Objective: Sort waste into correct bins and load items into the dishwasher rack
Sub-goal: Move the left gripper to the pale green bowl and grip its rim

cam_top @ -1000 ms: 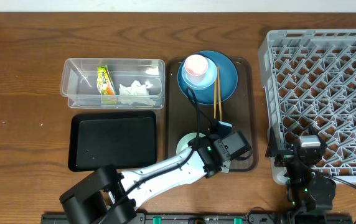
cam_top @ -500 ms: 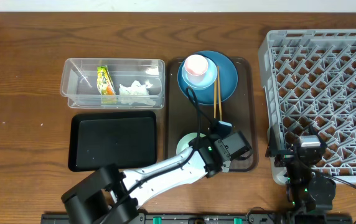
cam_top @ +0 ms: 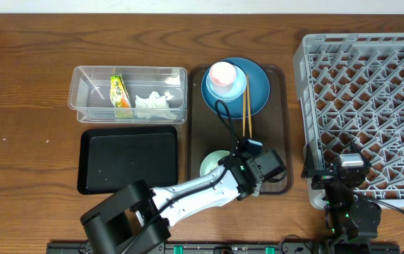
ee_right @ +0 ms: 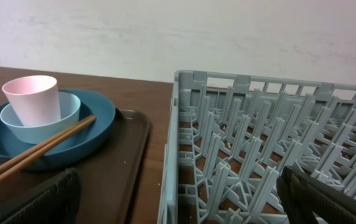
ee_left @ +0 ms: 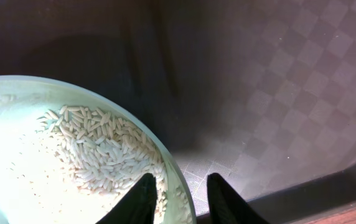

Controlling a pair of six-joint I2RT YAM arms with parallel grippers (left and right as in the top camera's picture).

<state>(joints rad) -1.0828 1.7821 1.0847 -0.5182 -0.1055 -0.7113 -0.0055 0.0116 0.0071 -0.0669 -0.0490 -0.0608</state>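
The mint-green bowl [ee_left: 16, 99] holds loose white rice [ee_left: 97, 155] and sits on the brown serving tray [cam_top: 276, 120], near its front. My left gripper [ee_left: 182, 182] straddles the bowl's rim, one finger in the rice and one outside, narrowly open with a sliver of tray showing beside the rim. From above, the left gripper [cam_top: 239, 168] covers the bowl's [cam_top: 211, 162] right edge. The pink cup [cam_top: 222, 73] stands in the light blue bowl [cam_top: 234, 89] on the dark blue plate [cam_top: 257, 88], with chopsticks [cam_top: 246, 113] leaning off it. My right gripper [ee_right: 181, 205] is wide open at the dishwasher rack's [cam_top: 371, 92] front left corner.
The clear container [cam_top: 89, 92] at the back left holds the yellow-green wrapper [cam_top: 119, 95] and the white tissue [cam_top: 152, 103]. The flat black tray [cam_top: 128, 161] lies in front of it. A cable [cam_top: 223, 120] from the left arm loops over the brown tray.
My left wrist has edged slightly right over the mint-green bowl. The right arm and all the dishes are where they were.
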